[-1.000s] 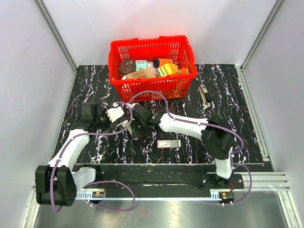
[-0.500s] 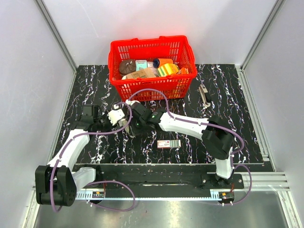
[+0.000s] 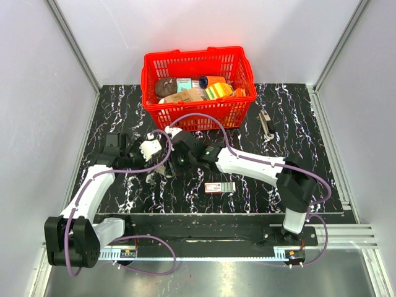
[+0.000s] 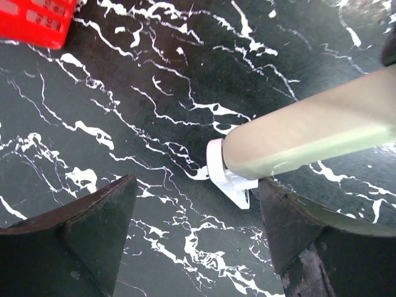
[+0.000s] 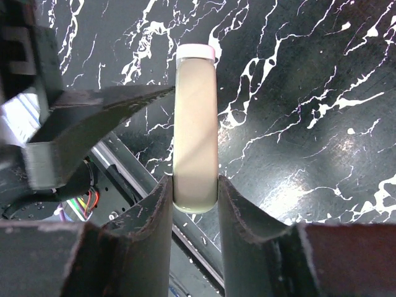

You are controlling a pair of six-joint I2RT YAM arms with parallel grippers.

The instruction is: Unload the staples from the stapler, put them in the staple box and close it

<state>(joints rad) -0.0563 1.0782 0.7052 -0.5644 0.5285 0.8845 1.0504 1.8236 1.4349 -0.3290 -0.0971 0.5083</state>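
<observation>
Right pincer [image 5: 195,189] is closed on the stapler [image 5: 195,117], gripping its near end. The body projects forward over the surface [image 5: 309,93]. Left pincer [image 4: 197,207] is open around the far white tip, clamping nothing. No loose staples visible; unloading judged outstanding.

- The worktop [image 3: 297,117] is a black slab veined with white, like marble, filling the middle of the enclosure.
- A plain pale grey back wall [image 3: 204,25] rises behind it.
- A left wall [image 3: 34,93] and a right wall [image 3: 371,93] of the same pale panel close the sides.
- Two slanting aluminium posts [image 3: 73,43] mark the rear corners.
- A slotted metal rail [image 3: 204,250] runs along the near edge.
- Below it lies a dull grey metal surface [image 3: 216,278].
- The light is even and soft; the right wrist view shows a faint sheen on the slab.
</observation>
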